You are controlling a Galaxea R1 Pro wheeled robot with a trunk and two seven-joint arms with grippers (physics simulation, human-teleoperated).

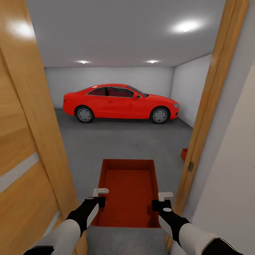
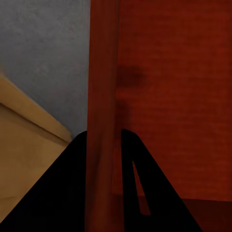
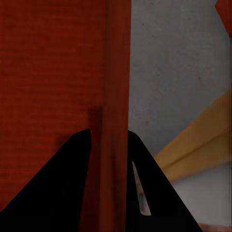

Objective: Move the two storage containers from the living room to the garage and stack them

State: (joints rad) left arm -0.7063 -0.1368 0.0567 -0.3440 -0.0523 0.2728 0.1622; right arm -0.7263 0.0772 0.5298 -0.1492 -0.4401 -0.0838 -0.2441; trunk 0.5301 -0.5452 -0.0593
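Pale grey garage walls and a dark grey mottled concrete floor [image 1: 127, 141] open beyond a wooden door frame [image 1: 209, 106], with a glossy red car [image 1: 120, 102] parked across the far middle of the frame. Low in the centre, the orange-red rectangular open-topped storage container [image 1: 129, 191] is held above the floor between both arms. The left gripper [image 1: 97, 202] pinches the container's left wall; in the left wrist view its fingers [image 2: 140, 193] straddle that thin wall [image 2: 101, 96]. The right gripper [image 1: 163, 203] likewise clamps the right wall [image 3: 116, 96].

Thin straight walls suggest a light, fairly stiff bin that may flex or slip, so gripping opposite walls near the near end seems sensible.

A second orange-red container [image 1: 183, 154] peeks past the frame at right. The doorway is tight: the plank-panelled door [image 1: 24, 141] stands close at left, the frame at right.
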